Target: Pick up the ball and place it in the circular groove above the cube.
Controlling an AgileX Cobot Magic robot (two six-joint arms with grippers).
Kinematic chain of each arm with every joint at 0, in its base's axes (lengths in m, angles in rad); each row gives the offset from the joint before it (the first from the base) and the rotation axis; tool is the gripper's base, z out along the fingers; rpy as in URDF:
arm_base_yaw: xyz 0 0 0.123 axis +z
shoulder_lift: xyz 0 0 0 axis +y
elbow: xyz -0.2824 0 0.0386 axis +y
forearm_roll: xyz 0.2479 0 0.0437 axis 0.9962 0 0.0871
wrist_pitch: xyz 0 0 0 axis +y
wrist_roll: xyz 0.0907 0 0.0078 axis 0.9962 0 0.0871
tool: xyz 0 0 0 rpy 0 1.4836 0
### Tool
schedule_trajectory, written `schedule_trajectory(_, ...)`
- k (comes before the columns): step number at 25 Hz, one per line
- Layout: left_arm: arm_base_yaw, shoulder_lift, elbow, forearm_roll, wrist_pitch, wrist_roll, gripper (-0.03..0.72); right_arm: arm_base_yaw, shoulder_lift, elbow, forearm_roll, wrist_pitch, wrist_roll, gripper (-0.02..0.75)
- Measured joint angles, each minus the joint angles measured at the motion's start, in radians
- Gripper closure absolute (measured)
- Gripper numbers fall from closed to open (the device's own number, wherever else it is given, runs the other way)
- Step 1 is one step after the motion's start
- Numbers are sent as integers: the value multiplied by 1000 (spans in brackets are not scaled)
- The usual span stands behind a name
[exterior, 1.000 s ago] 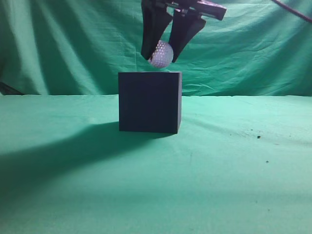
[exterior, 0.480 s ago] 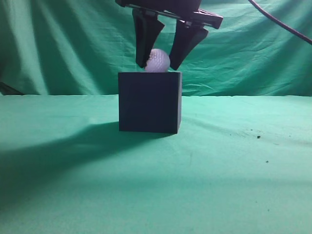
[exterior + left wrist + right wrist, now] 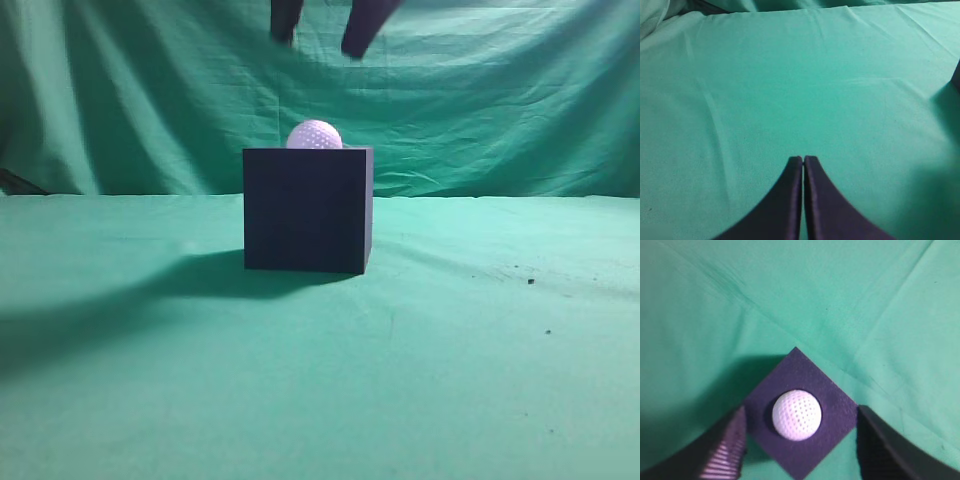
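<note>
Exterior view: the cube (image 3: 307, 208) stood near the centre of the frame on the green cloth (image 3: 480, 350), dark and matte, its shadow running toward the lower left. The ball (image 3: 314, 135) sat on the cube's top face, centre of frame, only its upper dome showing above the top edge. Nothing touched it.

The right gripper (image 3: 320, 28) hung at the top edge of the frame, directly over the ball and well clear of it; only the two dark finger ends were in frame, spread apart with a gap between them.

Right wrist view: the cube's top face appeared as a dark diamond in the lower middle of the frame, with the ball (image 3: 796, 415) white and dimpled near its centre. The right gripper's fingers (image 3: 725, 452) showed in the lower left and lower right corners, wide apart, one on each side of the cube (image 3: 807, 375), holding nothing.

Left wrist view: the left gripper (image 3: 803, 160) at the bottom centre, its two dark fingers pressed together tip to tip with nothing between them, over bare green cloth (image 3: 790, 85). A dark sliver at the right edge; could not tell what it was.
</note>
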Motion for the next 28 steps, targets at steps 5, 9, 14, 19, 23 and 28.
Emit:
schedule_trajectory(5, 0, 0, 0, 0, 0, 0, 688, 2, -126, -35, 0, 126, 35, 569)
schedule_trajectory(9, 0, 0, 0, 0, 0, 0, 688, 8, -278, -35, 0, 220, 40, 738)
schedule_trajectory(14, 0, 0, 0, 0, 0, 0, 688, 14, -476, -7, 6, 236, 51, 738)
schedule_trajectory(19, 0, 0, 0, 0, 0, 0, 688, 16, -710, 218, 0, 224, 62, 738)
schedule_trajectory(23, 0, 0, 0, 0, 0, 0, 688, 16, -916, 471, -4, 96, 62, 738)
schedule_trajectory(28, 0, 0, 0, 0, 0, 0, 688, 16, -1168, 734, -2, -42, 63, 738)
